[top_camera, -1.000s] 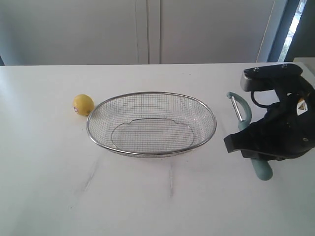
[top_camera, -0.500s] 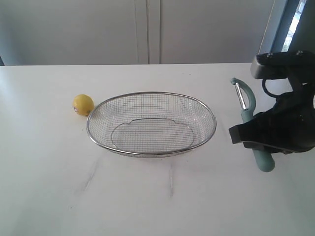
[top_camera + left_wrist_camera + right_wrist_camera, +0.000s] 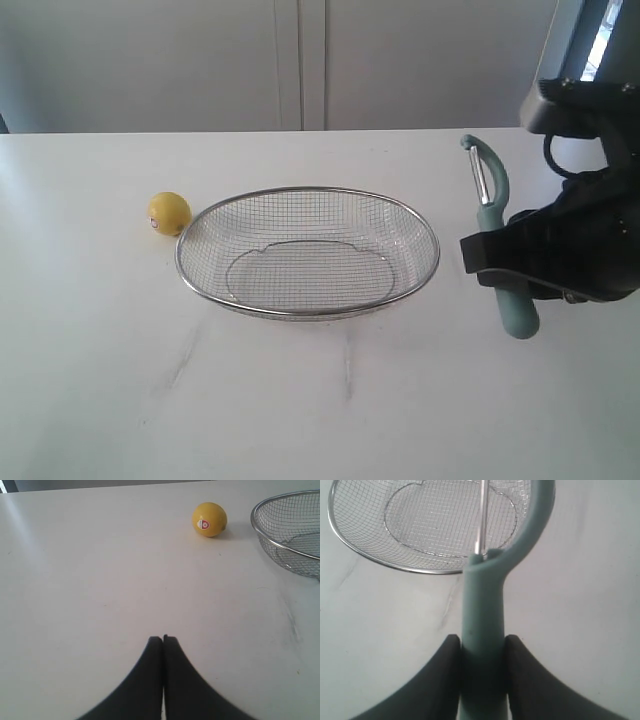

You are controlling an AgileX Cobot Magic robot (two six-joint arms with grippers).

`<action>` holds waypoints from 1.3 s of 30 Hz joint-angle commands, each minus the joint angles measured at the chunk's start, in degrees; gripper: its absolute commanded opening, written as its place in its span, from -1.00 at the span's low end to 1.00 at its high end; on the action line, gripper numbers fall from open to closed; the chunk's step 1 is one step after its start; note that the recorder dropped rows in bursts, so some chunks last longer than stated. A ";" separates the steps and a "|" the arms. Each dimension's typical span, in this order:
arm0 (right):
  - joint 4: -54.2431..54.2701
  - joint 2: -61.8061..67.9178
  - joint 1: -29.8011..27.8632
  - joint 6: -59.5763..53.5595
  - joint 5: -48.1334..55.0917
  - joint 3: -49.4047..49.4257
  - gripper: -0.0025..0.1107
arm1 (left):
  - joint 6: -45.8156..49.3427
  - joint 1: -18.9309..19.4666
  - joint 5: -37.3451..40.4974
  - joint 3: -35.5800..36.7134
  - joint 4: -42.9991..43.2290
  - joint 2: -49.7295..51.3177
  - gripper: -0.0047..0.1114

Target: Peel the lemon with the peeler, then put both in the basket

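Nearest the camera is a stretch of white table (image 3: 300, 400). Just behind it, at the right side, the right gripper (image 3: 492, 266) holds the peeler (image 3: 494, 218). Its two black fingers are clamped tight on the pale teal handle. The butt end hangs below them, and the curved head with its metal blade points up and away.

Over the last second this gripper has risen and carried the peeler with it. The head now shows higher against the table's far edge, and the tool stands more upright. It appears to be clear of the tabletop, though no view shows the gap directly. This suggests the tool has been picked up.

In the middle of the table stands the wire mesh basket (image 3: 307, 312), empty and unmoved, a little apart from the peeler. Near its left rim, slightly farther back, rests the lemon (image 3: 169, 213). It is not touching the basket, is unpeeled, and is where it was a second ago.

The left gripper (image 3: 163, 640) is outside the exterior view. Its wrist camera shows the fingers pressed together with nothing between them, over bare table, with the lemon well ahead.

Farthest back are pale cabinet fronts (image 3: 300, 60).

Peeling has not begun. Blade and fruit sit on opposite sides of the basket, so the left arm will likely need to take the lemon first.
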 commanded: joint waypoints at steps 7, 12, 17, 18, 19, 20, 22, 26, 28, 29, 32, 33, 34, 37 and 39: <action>0.18 -0.80 -0.01 -0.79 -1.04 -0.02 -0.96 | 0.02 0.08 -0.19 0.12 -0.42 -0.28 -0.92; 0.18 -0.80 -0.01 -0.79 -1.04 -0.02 -0.96 | 0.02 0.08 -0.19 0.12 -0.42 -0.28 -0.92; 0.18 -0.78 -0.01 -0.69 -1.04 -0.02 -0.96 | -2.73 0.08 -6.14 0.12 -1.44 -0.28 -0.92; 0.18 -0.78 -0.01 -0.69 -1.04 -0.02 -0.96 | -4.01 0.08 -8.59 0.12 -1.59 -0.28 -0.92; 0.18 -0.78 -0.01 -0.69 -1.04 -0.02 -0.96 | -5.09 0.08 -10.66 0.12 -1.57 -0.28 -0.92; 0.18 -0.78 -0.01 -0.69 -1.04 -0.02 -0.96 | -6.06 0.08 -12.73 0.12 -1.78 -0.28 -0.92; 0.18 -0.78 -0.01 -0.69 -1.04 -0.02 -0.96 | -10.01 0.08 -18.53 0.12 -3.06 -0.28 -0.92; 0.18 -0.78 -0.01 -0.69 -1.04 -0.02 -0.96 | -11.50 0.08 -32.50 0.12 -3.48 -0.28 -0.92; 0.18 -0.78 -0.01 -0.69 -1.04 -0.02 -0.96 | -11.50 0.08 -42.09 0.12 -3.48 -0.28 -0.92; 0.18 -0.78 -0.01 -0.69 -1.04 -0.02 -0.96 | -11.50 0.08 -45.67 0.12 -3.48 0.03 -0.92; 0.18 -0.78 -0.01 -0.69 -1.04 -0.02 -0.96 | -11.50 0.08 -47.53 -0.94 -3.89 3.79 -0.92; 0.18 -0.78 -0.01 -0.69 -1.04 -0.02 -0.96 | -11.50 0.08 -47.55 -2.13 -3.89 5.73 -0.92; 0.18 -0.78 -0.01 -0.69 -1.04 -0.02 -0.96 | -11.50 0.08 -47.55 -3.20 -3.89 7.43 -0.92; 0.18 -0.78 -0.01 -0.69 -1.04 -0.02 -0.96 | -11.40 0.08 -47.80 -8.04 -3.38 14.42 -0.92; 0.18 -0.78 -0.01 -0.69 -1.04 -0.02 -0.96 | -11.40 0.08 -47.51 -12.40 -1.99 20.05 -0.92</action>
